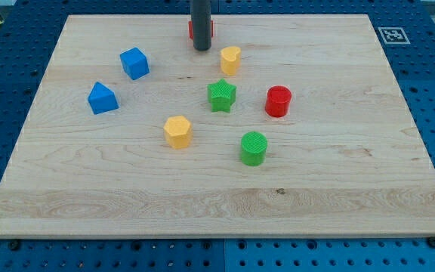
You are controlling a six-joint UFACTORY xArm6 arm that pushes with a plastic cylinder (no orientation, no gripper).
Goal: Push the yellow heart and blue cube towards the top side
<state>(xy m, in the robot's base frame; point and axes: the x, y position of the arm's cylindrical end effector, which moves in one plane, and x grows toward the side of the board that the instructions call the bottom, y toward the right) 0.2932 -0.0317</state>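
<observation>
The yellow heart [230,60] sits near the view's top, just right of centre. The blue cube [134,63] lies to its left, at about the same height in the view. My tip [202,48] is the lower end of the dark rod coming down from the view's top. It stands just up and left of the yellow heart, with a small gap, and well to the right of the blue cube. A red block [210,29] is mostly hidden behind the rod.
A second blue block [102,98], wedge-like, lies at the view's left. A green star [221,95], a red cylinder [278,101], a yellow hexagon [177,131] and a green cylinder [254,148] lie mid-board. The wooden board [353,189] rests on a blue pegboard table.
</observation>
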